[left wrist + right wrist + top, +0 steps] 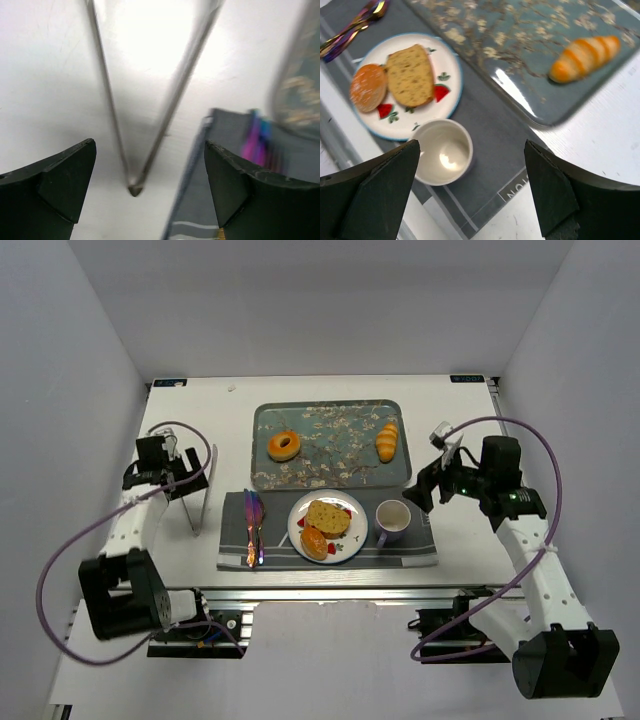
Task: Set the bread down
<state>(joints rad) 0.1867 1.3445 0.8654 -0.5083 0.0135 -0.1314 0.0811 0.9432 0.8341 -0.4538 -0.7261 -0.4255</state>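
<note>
Left gripper [150, 146]: fingers spread wide, nothing between them. It hangs over the left side of the tabletop [200, 405], above a pair of metal tongs [134, 187] lying flat in an open V. The hinged end of the tongs sits between the two fingertips in the left wrist view. Whether the fingers touch the tongs, cannot tell.

Right gripper [472, 145]: fingers also wide apart and empty. It hovers over the right end of a grey placemat [405, 552], above a white cup [442, 152].

On the placemat, left to right:
- iridescent cutlery [253, 528], lying lengthwise
- a round plate [446, 59] with strawberry print
- the cup, just beside the plate

The plate holds a slice of bread [410, 75], and a round bun [368, 87] touches the slice's near-left edge.

Behind the placemat lies a blue blossom-patterned tray [330, 428]. A doughnut [284, 445] sits at its left and a croissant [585, 56] at its right, well apart from each other. The tray's near edge is just beside the plate, possibly overlapping the placemat; cannot tell.
</note>
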